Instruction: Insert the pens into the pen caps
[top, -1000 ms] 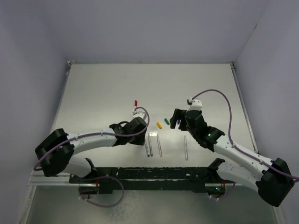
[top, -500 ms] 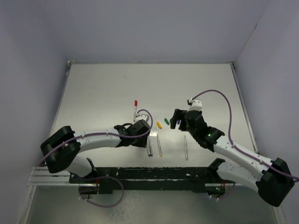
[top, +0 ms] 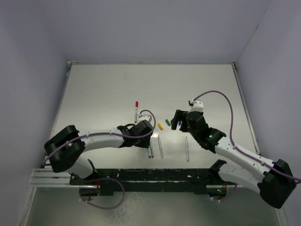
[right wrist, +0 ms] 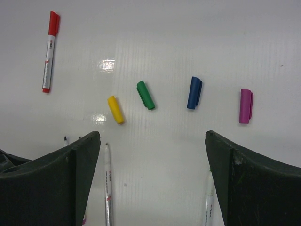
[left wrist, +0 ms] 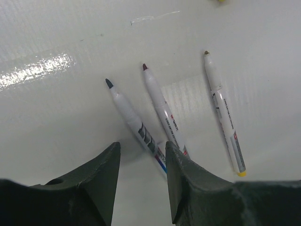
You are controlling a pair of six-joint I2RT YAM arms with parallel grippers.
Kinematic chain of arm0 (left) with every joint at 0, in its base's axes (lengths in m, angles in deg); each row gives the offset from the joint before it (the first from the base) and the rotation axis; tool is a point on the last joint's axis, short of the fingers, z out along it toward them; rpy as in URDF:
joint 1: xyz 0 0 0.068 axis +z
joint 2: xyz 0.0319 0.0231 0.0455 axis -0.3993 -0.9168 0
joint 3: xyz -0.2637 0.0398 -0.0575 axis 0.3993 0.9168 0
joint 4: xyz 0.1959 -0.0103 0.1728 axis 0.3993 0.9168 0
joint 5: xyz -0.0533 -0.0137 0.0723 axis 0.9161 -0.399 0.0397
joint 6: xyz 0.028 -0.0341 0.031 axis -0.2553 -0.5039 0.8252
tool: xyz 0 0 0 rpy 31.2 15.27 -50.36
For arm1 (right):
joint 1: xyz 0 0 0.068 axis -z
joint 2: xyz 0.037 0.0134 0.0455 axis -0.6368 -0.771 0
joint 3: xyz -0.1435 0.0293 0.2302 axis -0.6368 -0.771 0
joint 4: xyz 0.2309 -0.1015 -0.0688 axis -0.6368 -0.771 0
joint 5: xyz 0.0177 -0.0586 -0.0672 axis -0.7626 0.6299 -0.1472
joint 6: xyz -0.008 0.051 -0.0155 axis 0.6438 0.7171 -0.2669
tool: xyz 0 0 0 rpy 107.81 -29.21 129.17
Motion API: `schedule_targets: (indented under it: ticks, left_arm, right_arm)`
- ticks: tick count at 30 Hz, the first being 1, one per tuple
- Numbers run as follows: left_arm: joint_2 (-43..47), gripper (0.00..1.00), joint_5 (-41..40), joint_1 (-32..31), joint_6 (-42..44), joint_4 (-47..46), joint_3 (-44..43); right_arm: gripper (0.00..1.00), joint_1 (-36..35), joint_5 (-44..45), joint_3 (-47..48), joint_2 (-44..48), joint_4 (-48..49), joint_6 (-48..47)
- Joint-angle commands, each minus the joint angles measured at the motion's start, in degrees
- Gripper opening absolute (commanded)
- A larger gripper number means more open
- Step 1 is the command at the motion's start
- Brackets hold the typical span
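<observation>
A pen with the red cap on it (top: pixel 136 109) lies on the white table, and also shows in the right wrist view (right wrist: pixel 48 52). Three uncapped pens lie side by side: dark-tipped (left wrist: pixel 131 120), red-tipped (left wrist: pixel 162 108) and yellow-ended (left wrist: pixel 223 113). My left gripper (left wrist: pixel 141 155) is open and empty just above the dark-tipped pen's rear end (top: pixel 150 149). A further pen (top: pixel 187 148) lies to the right. The yellow cap (right wrist: pixel 115 109), green cap (right wrist: pixel 145 94), blue cap (right wrist: pixel 194 92) and purple cap (right wrist: pixel 245 106) lie in a row. My right gripper (right wrist: pixel 153 155) is wide open and empty, hovering just short of them.
The white table (top: pixel 103 94) is walled at the back and sides. The arm bases and a black rail (top: pixel 141 176) run along the near edge. A purple cable (top: pixel 225 101) loops above my right arm.
My left gripper has moved slightly right and down, over the uncapped pens. The right arm has not moved.
</observation>
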Motion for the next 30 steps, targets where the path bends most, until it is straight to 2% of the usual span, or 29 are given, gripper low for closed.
schedule_targets:
  ticks: [1,6,17,30]
  left_arm:
    - [-1.23,0.47,0.38,-0.40,-0.32,-1.49,-2.44]
    - [-1.63,0.46,0.83,-0.38,0.35,1.16,-2.61]
    - [-3.03,0.40,-1.01,-0.39,4.50,14.89,-6.32]
    - [-4.13,0.38,4.07,-0.40,7.06,15.21,-6.43]
  right_arm:
    - [0.94,-0.07,-0.21,-0.16,0.29,1.86,0.75]
    - [0.94,-0.03,-0.01,-0.20,0.72,1.65,0.85]
    - [0.94,-0.03,0.43,-0.72,1.74,1.72,2.09]
    - [0.94,-0.10,0.46,-0.49,2.89,0.80,2.28]
